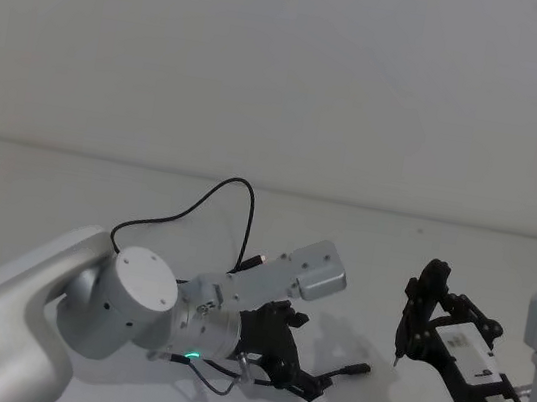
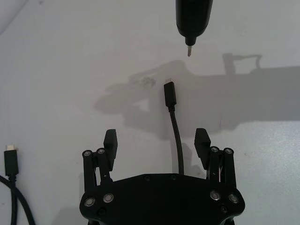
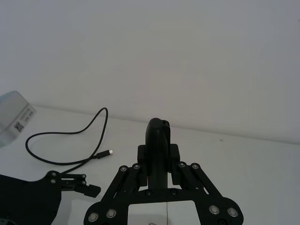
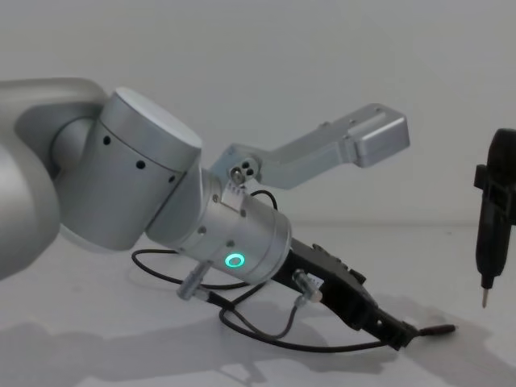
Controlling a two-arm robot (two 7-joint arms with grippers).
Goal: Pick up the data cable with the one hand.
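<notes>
The data cable [image 1: 211, 192] is thin and black and loops over the white table; one silver-tipped plug [image 1: 258, 257] lies beside my left arm. Its other plug [image 2: 169, 93] lies just ahead of my left gripper [image 2: 156, 138]. That gripper is open and low over the table, and the cable [image 2: 176, 136] runs between its two fingers [image 2: 110, 140] without touching them. In the chest view the left gripper [image 4: 397, 333] points down at the table, with the plug [image 4: 439, 329] just past its tip. My right gripper [image 3: 158, 157] is shut on a black tool with a pointed metal tip [image 2: 189, 49].
The tool tip [image 4: 484, 302] hangs a little above the table, just beyond the cable's plug. A slack cable loop [image 4: 266, 334] lies under my left forearm. The white table [image 1: 68, 191] stretches back to a plain wall.
</notes>
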